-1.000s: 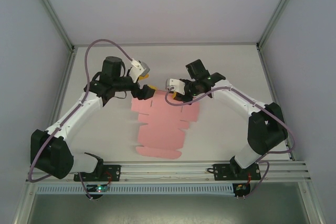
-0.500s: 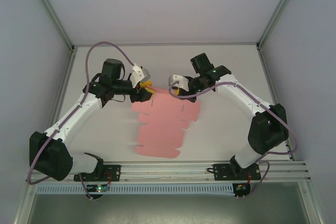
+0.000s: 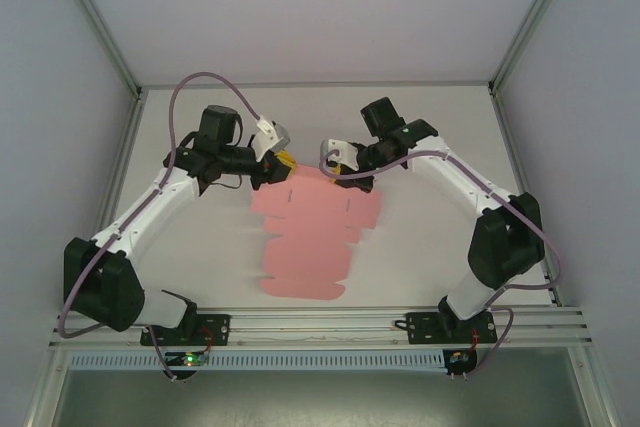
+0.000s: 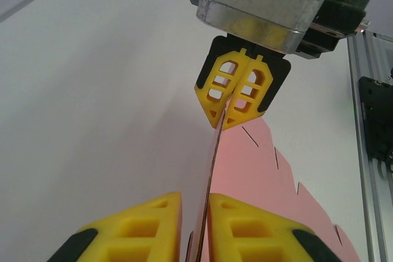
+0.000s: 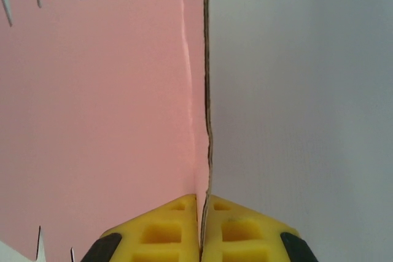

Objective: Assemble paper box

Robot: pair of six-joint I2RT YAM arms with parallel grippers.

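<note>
I see both arms bent inward over the table [image 3: 440, 137], elbows out and wrists facing each other. The paper box [image 3: 315, 232] is a flat pink sheet at mid-table, and the flap at its 12 o'clock edge stands upright. My left gripper [image 3: 283, 164] [image 4: 195, 231] points in from 9 o'clock, jaws closing on that flap. The right gripper [image 3: 347, 162] [image 5: 201, 231] points in from 3 o'clock, pinched tight on the same edge.

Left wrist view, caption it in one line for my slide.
Left gripper closes on the same raised edge of the pink paper box that the right gripper pinches.
</note>
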